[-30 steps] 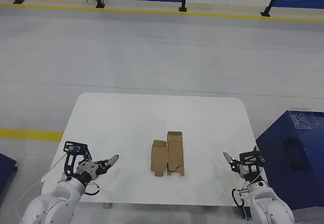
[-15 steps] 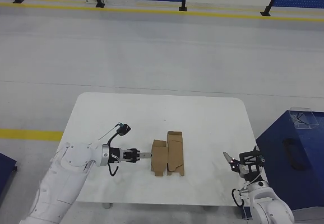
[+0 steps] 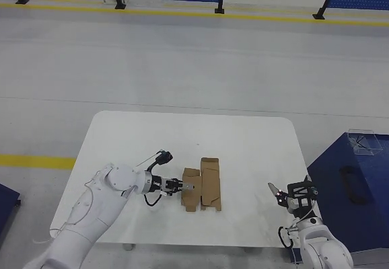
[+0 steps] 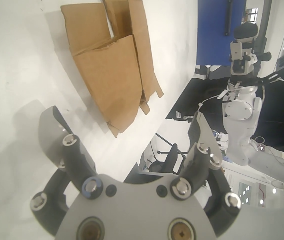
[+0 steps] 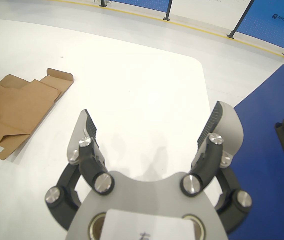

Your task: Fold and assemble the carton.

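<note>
Currently the left gripper (image 3: 184,184) (image 4: 125,121) is wide open and holds nothing. The flattened carton (image 3: 202,183) (image 4: 109,76) (image 5: 19,103) lies on the table (image 3: 181,134) directly ahead of its fingertips; contact cannot be determined. The right gripper (image 3: 278,193) (image 5: 152,112) is also wide open and empty, well apart from the carton.

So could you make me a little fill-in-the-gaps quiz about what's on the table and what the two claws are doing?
1. The brown carton lies ____ on the white table, not yet folded up.
2. The left gripper is close to the carton, with its fingers ____.
3. The right gripper, off to the carton's side over bare table, holds ____.

Missing words: flat; open; nothing.
</note>
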You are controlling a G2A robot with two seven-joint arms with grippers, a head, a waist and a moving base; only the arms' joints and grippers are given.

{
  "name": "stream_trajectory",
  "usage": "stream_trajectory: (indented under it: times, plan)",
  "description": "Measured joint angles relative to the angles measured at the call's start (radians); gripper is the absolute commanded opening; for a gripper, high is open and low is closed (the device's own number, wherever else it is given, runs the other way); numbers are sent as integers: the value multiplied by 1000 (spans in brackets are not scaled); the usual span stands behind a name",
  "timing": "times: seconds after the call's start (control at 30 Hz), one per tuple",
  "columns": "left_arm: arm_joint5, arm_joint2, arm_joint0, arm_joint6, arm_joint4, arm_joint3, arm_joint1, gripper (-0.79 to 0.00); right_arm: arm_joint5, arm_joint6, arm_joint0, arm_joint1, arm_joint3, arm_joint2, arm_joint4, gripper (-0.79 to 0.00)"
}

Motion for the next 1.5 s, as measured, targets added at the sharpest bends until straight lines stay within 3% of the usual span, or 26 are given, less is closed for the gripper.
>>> stream_trajectory:
  times: [0.07,0.17,0.3,0.37,0.4,0.43,0.63,0.8,0.93,1.03,1.17,1.27,1.37,1.5]
  plan:
    - [-5,26,-17,6,-12,41,-16,-129,0,0,0,0,0,0,0,0]
    - [4,56,-48,-24,-52,111,-40,-314,0,0,0,0,0,0,0,0]
    - [-13,86,-89,-32,-88,198,-71,-422,0,0,0,0,0,0,0,0]
    - [-20,100,-104,-39,-107,241,-88,-613,0,0,0,0,0,0,0,0]
    - [-27,104,-110,-46,-120,257,-95,-659,0,0,0,0,0,0,0,0]
    - [-36,107,-116,-52,-132,273,-102,-785,0,0,0,0,0,0,0,0]
    - [-135,108,-144,-137,-231,357,-134,-785,0,0,0,0,0,0,0,0]
    - [-206,72,-168,-251,-339,382,-130,-785,0,0,0,0,0,0,0,0]
    - [-183,35,-149,-265,-394,274,-90,-785,0,0,0,0,0,0,0,0]
    - [-178,-21,-97,-271,-420,124,-29,-785,0,0,0,0,0,0,0,0]
    - [-177,-144,37,-272,-381,-156,75,-785,0,0,0,0,0,0,0,0]
    - [-172,-247,157,-277,-354,-355,138,-785,0,0,0,0,0,0,0,0]
    - [-139,-325,254,-310,-374,-504,180,-785,0,0,0,0,0,0,0,0]
    - [-168,-391,344,-281,-320,-605,216,-785,0,0,0,0,0,0,0,0]
